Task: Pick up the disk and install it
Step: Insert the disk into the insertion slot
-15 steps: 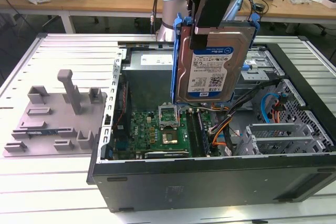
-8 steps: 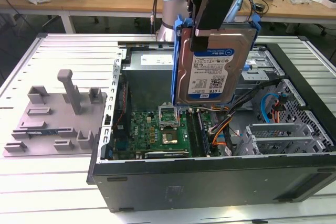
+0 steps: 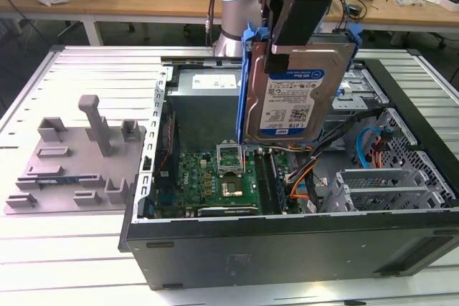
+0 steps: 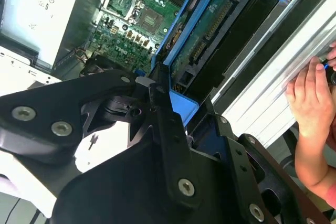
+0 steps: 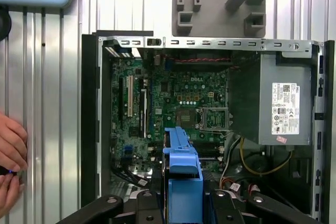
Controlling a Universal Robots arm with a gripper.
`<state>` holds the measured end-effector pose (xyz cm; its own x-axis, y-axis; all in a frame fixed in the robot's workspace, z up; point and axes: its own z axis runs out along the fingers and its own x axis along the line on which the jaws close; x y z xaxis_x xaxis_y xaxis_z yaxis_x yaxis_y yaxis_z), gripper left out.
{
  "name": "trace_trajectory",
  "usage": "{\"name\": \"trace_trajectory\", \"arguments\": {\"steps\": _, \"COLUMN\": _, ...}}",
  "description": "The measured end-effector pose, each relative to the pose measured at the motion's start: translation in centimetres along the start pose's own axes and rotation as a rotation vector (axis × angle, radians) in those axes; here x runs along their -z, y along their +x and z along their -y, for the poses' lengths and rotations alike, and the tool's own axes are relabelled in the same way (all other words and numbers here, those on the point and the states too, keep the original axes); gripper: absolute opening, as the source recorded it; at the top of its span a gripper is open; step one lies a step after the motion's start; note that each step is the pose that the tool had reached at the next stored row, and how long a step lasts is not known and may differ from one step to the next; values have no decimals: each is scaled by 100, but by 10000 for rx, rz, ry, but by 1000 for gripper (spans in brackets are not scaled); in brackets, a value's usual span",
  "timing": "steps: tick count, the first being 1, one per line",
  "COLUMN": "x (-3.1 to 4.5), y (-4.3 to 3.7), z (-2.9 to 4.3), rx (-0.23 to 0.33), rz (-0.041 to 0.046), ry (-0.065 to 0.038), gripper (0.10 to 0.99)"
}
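**A:** Pick-up is done! The disk (image 3: pixel 294 98) is off the counter (image 3: pixel 72 249) and in the air, with the gripper (image 3: pixel 287 55) fingers (image 4: pixel 163 119) clamped on its upper end at the blue frame.

**B:** And the install?

**A:** Not yet done, by my reading. The disk hangs over the open computer case (image 3: pixel 287 241), above the motherboard (image 3: pixel 215 177), roughly midway between the case's side walls and touching nothing below. The drive cage (image 3: pixel 387 184) sits by the case wall on the exterior view's right.

**B:** Which way does it point?

**A:** It's standing on edge. The long axis runs roughly up and down, tipped a little. The label face is turned toward the exterior camera, and the circuit-board side faces away, as seen in the second wrist view.
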<state>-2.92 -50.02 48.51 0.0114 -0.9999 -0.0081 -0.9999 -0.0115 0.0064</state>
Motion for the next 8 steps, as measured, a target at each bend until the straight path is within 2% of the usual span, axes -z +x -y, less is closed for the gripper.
{"name": "trace_trajectory", "arguments": {"steps": 5, "x": -1, "y": 3, "z": 95, "rx": -24, "rz": 1, "ry": -73, "gripper": 365}}
{"name": "trace_trajectory", "arguments": {"steps": 8, "x": -1, "y": 7, "z": 220, "rx": -26, "rz": 0, "ry": -93, "gripper": 365}}
